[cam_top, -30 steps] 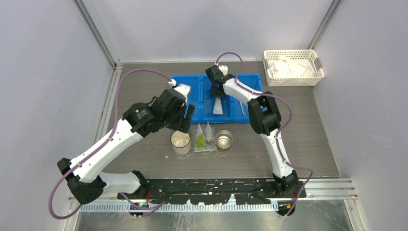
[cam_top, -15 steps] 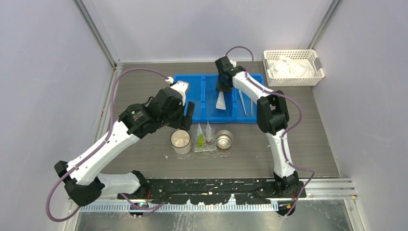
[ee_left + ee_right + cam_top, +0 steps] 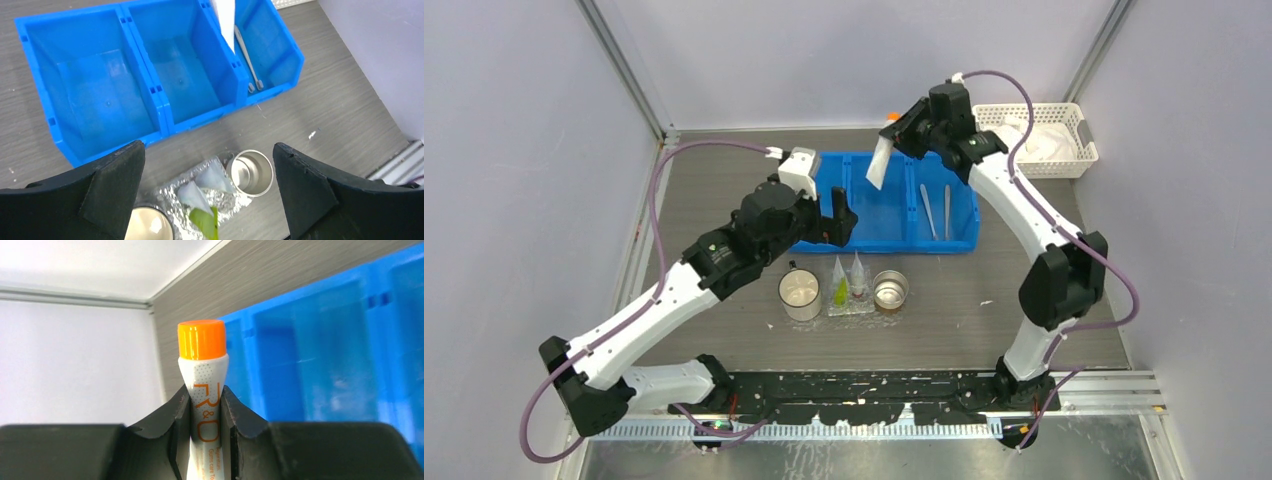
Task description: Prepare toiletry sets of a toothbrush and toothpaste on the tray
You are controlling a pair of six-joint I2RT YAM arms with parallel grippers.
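My right gripper (image 3: pixel 902 132) is shut on a white toothpaste tube (image 3: pixel 880 162) with an orange cap, held in the air above the back of the blue bin (image 3: pixel 964 225). In the right wrist view, the tube (image 3: pixel 202 370) is pinched between the fingers of the right gripper (image 3: pixel 205 400). The small clear tray (image 3: pixel 864 307) sits in front of the bin. It holds two clear packets, one green (image 3: pixel 839 287) and one reddish (image 3: pixel 858 280). My left gripper (image 3: pixel 832 222) is open and empty above the bin's front edge. In the left wrist view (image 3: pixel 207 150), it is high over the tray (image 3: pixel 172 195).
A cream-lined cup (image 3: pixel 799 295) stands left of the tray and a steel cup (image 3: pixel 890 290) right of it. Two slim pale toothbrushes (image 3: pixel 934 210) lie in the bin's right compartment. A white lattice basket (image 3: pixel 1034 140) with white bags stands at the back right.
My right gripper has lifted the tube out of the bin's middle compartment, almost straight up. My left arm has swung right, over the bin's front edge.
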